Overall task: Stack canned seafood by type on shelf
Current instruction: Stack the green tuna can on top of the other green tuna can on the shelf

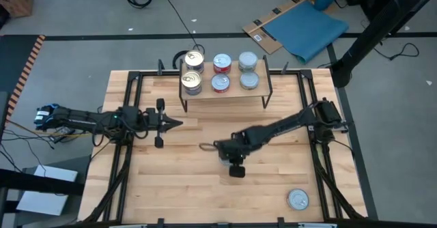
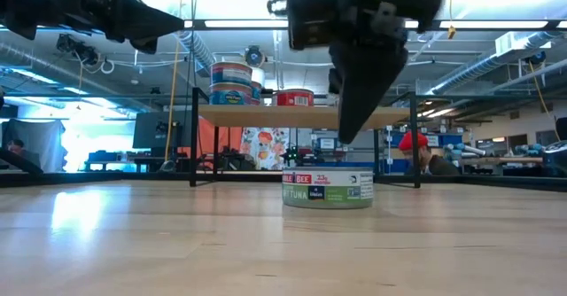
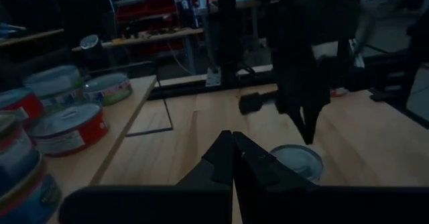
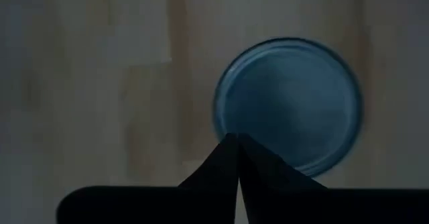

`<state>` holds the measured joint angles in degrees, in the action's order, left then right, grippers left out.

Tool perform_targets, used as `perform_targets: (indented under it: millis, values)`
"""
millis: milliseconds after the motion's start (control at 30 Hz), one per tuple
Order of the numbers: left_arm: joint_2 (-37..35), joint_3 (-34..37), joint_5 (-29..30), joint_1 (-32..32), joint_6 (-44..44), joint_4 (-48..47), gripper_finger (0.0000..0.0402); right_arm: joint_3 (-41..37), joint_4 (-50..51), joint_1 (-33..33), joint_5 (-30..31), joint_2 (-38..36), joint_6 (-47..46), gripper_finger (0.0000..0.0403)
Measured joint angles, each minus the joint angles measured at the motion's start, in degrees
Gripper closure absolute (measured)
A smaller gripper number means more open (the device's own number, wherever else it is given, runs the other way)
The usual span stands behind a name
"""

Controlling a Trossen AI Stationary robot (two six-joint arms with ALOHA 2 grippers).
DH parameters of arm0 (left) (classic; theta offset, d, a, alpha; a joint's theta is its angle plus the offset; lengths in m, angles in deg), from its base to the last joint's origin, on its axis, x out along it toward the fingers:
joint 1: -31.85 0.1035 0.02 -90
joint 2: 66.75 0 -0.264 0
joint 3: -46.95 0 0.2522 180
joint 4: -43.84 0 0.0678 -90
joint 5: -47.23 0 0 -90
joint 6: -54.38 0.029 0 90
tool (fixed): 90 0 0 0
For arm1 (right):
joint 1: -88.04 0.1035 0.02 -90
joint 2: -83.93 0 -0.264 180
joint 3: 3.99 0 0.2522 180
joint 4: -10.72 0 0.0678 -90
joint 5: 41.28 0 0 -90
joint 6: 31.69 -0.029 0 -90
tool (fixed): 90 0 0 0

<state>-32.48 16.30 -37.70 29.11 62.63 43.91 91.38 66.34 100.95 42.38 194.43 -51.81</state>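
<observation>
1. Closest in, in the right wrist view, my right claw (image 4: 236,138) has its tips pressed together and holds nothing. Just past them a silver-topped tin (image 4: 289,103) lies lid up on the wooden tabletop (image 4: 100,83).
2. In the left wrist view, my left claw (image 3: 232,138) is likewise pinched tight and empty. The shelf (image 3: 124,127) runs along one side and carries red-labelled tins (image 3: 67,127). Out in front of the shelf, my right claw points down close above the silver-topped tin.
3. In the low view, that tin stands on the tabletop in front of the shelf. My right claw hangs over it, clear of the lid.
4. In the high view, the shelf shows six lids in three pairs: gold-topped tins (image 1: 193,59), red ones, then silver ones. My left claw waits just off the shelf's left front leg. My right arm reaches across in front of the shelf. A lone tin (image 1: 298,199) lies well apart from the shelf; it is not the one under my right claw.
</observation>
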Motion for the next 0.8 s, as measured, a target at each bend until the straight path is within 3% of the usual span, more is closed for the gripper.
perform_targets:
  millis: [133,267,533,800]
  values:
    - [1.89,0.0,-0.09,0.0,0.13,0.29,0.0396,0.0,-0.04,5.3,13.03,0.0,2.95,0.0376]
    - [3.41,0.0,-0.05,0.0,0.13,2.63,0.0396,0.0,-0.27,9.24,20.42,-0.01,5.4,0.0356]
    - [4.03,0.0,-0.03,0.02,0.2,3.56,0.0396,-2.18,-3.54,10.58,21.33,0.01,8.21,0.0315]
    - [4.03,0.0,0.01,0.0,0.42,3.56,0.0396,-4.93,-5.01,9.92,19.83,0.04,8.73,0.0309]
